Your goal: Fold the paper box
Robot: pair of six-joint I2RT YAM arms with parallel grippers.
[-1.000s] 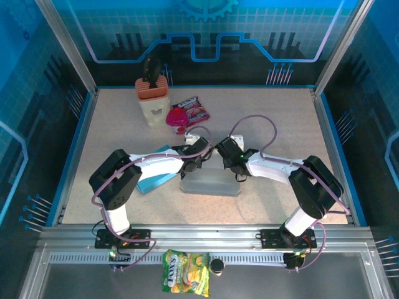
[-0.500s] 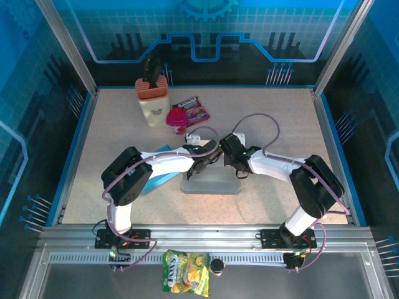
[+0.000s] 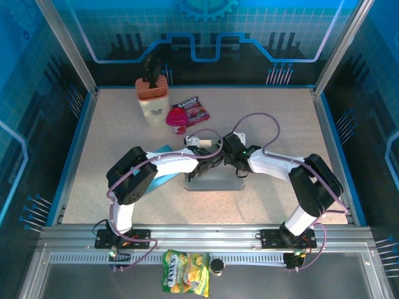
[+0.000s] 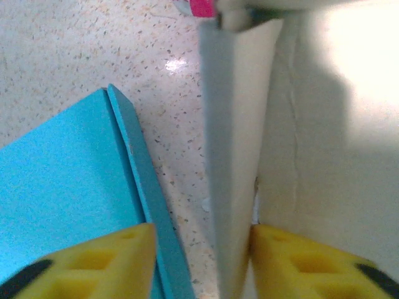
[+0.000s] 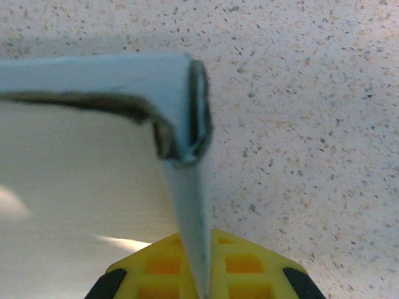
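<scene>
The left hand [image 4: 201,258] has just let go. A second ago it was clenched, and now its yellow pads [image 4: 124,252] stand apart with an upright wall of the paper box [image 4: 237,124] between them. The wall sits close against the right-side pad, though whether it touches that pad is hard to tell. Just outside the other pad, a flat blue carton [image 4: 62,187] lies on the speckled desk [image 4: 93,50]. Over the same second this hand has kept close to the right hand [image 5: 199,277], which stays clenched on a thin edge of the box at a folded corner. The wall is therefore probably creased and standing, and the left hand looks free to take the next flap.
</scene>
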